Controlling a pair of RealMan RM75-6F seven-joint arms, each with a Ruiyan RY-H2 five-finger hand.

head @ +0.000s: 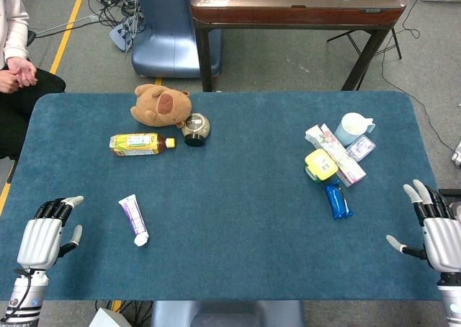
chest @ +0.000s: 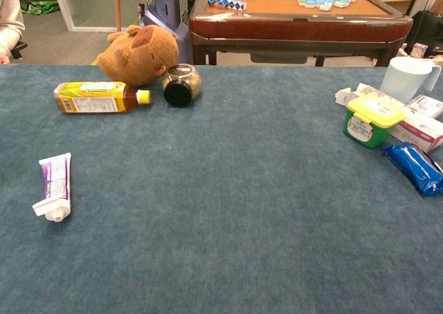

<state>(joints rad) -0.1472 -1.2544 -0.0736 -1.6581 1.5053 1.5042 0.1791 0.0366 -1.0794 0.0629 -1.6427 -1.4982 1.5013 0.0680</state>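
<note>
My left hand (head: 49,230) hovers over the near left corner of the blue table (head: 238,212), fingers partly curled and close together, holding nothing. A white and purple tube (head: 134,219) (chest: 55,187) lies just to its right. My right hand (head: 432,226) is at the near right edge, fingers spread and empty. Nearest to it is a blue packet (head: 337,200) (chest: 416,167). The chest view shows neither hand.
At the back left lie a brown plush toy (head: 161,104) (chest: 137,53), a yellow-labelled bottle (head: 140,144) (chest: 97,97) and a small round jar (head: 195,128) (chest: 181,84). At right stand a yellow-lidded green tub (head: 320,166) (chest: 371,120), a long box (head: 336,153), a pale mug (head: 353,127) (chest: 407,79). A person (head: 13,50) sits far left.
</note>
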